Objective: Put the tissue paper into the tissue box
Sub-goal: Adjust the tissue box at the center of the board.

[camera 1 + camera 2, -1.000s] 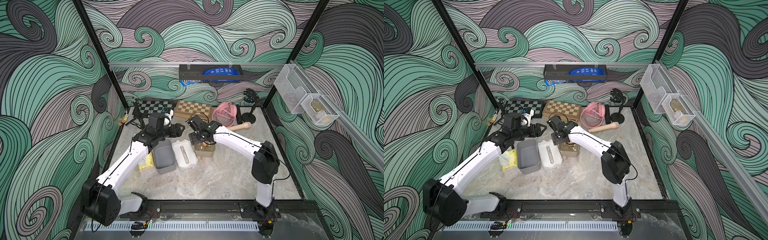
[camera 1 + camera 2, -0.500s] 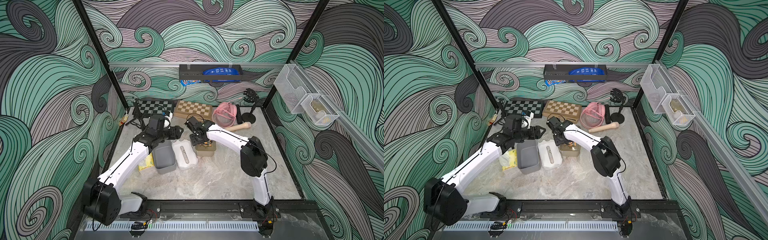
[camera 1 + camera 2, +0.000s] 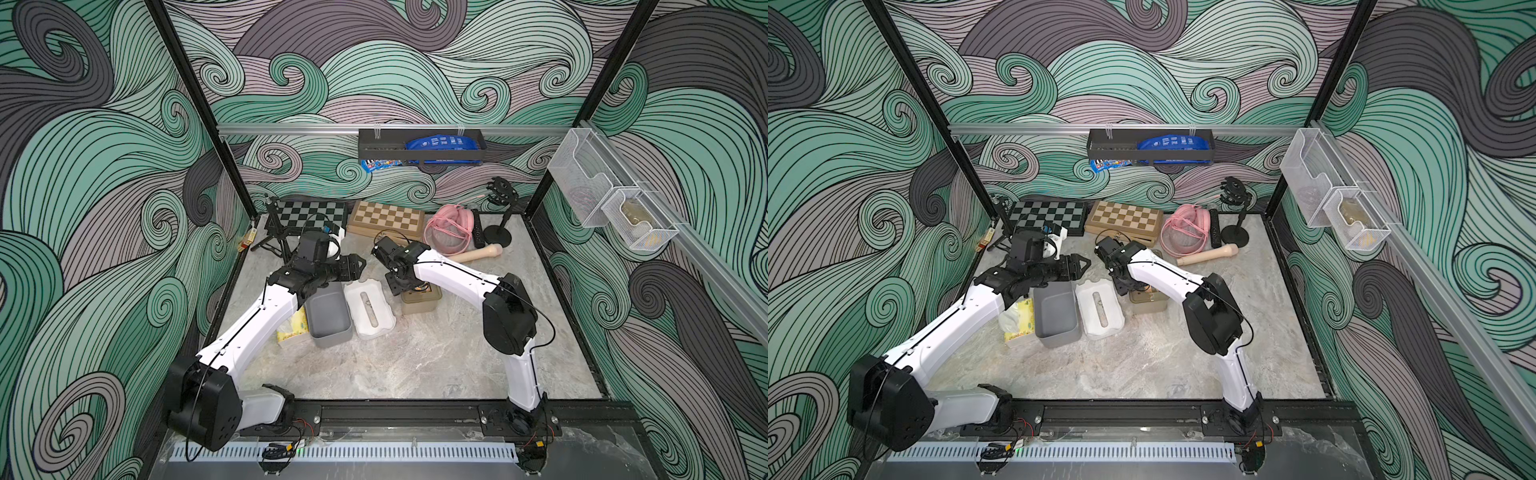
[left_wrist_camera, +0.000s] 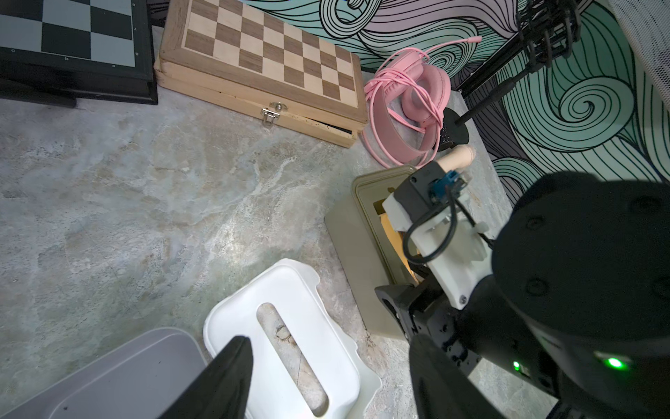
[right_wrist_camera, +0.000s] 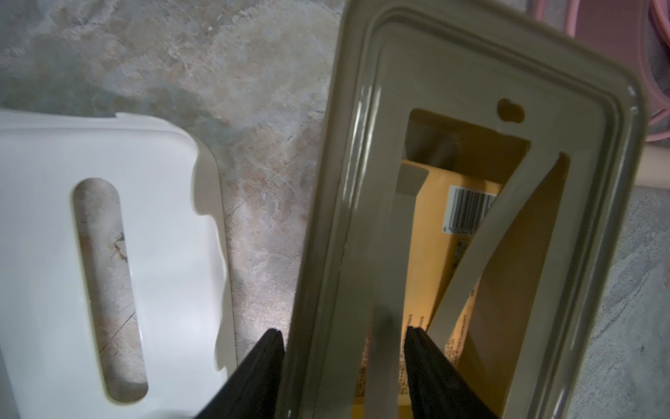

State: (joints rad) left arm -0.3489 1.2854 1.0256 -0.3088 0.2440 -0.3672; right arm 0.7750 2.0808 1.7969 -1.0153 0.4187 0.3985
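**Inspector:** Top views?

**Assistant:** Both are bright and evenly lit from overhead. The tabletop (image 3: pixel 415 365) shows only soft, faint shadows, and focus is sharp throughout.

**Inspector:** Left wrist?

**Assistant:** Distant things are sharp. There is one pale glare patch on the tabletop (image 4: pixel 232 250). The wooden chessboard (image 4: pixel 268 54) has slightly bowed edges. The fingers (image 4: pixel 232 377) of the left claw (image 4: pixel 328 342) are near-black and out of focus.

**Inspector:** Right wrist?

**Assistant:** It is dimmer and soft all over. The white lid (image 5: pixel 43 217) is washed out. Glare streaks the rim of the olive box (image 5: pixel 362 119), and there is a warm yellow glow inside. The right claw (image 5: pixel 343 331) fingers (image 5: pixel 253 377) are blurred silhouettes.
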